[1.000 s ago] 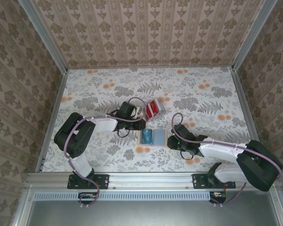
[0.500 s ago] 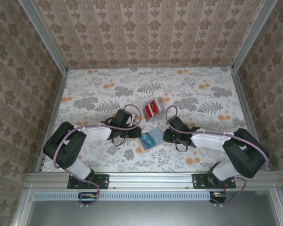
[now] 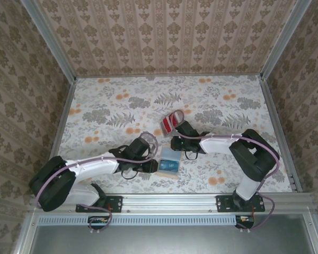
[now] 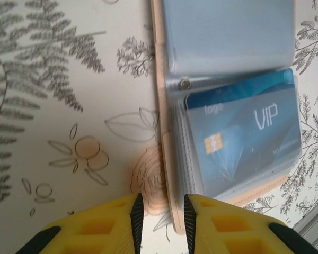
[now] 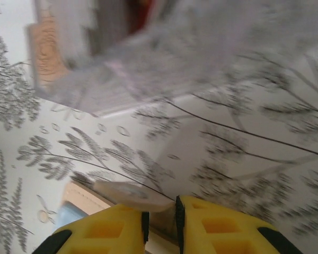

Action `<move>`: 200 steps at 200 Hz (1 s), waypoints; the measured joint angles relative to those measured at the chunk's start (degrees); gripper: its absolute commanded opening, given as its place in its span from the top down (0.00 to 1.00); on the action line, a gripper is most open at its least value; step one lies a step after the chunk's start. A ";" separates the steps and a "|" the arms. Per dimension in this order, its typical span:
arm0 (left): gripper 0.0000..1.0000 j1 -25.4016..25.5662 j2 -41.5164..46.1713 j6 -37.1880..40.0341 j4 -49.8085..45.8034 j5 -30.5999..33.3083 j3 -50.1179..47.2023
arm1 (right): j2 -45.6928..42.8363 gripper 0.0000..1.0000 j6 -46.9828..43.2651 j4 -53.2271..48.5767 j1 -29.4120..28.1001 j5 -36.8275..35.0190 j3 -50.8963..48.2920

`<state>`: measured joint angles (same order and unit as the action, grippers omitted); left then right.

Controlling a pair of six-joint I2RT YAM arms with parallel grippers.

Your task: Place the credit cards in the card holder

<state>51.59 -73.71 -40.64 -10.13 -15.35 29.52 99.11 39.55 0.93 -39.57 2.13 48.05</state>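
There's the left claw (image 4: 162, 201) drawn back nearer, part open by the open card holder (image 3: 169, 161) at its 9 o'clock edge, right claw (image 3: 176, 139) swung up to the holder's far edge at 12 o'clock, can't tell its grip

The worktop (image 3: 228, 100), covered in a pale print of grey ferns and orange blooms, carries the tan card holder (image 3: 169, 161) lying open near its front edge, bluish inside, with the red credit cards (image 3: 168, 123) piled just behind it.
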 measured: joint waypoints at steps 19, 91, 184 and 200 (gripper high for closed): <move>0.69 0.87 0.76 -0.55 -1.07 1.68 -0.04 | 1.01 0.75 -0.37 0.79 -1.05 0.31 1.05; 0.70 -1.88 0.74 1.25 -3.45 5.66 2.38 | -11.58 0.75 -1.51 -3.56 -0.74 -1.73 -4.24; 0.73 0.39 -9.25 1.60 3.87 -0.72 3.89 | -11.39 0.76 1.16 -2.38 0.72 1.49 -11.74; 0.73 0.46 -10.27 1.29 3.93 -1.01 4.52 | -10.01 0.76 1.40 -2.32 0.46 1.92 -10.32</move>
<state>52.05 -83.99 -39.35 -6.20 -16.36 34.04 89.10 40.95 -1.39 -39.11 4.05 37.74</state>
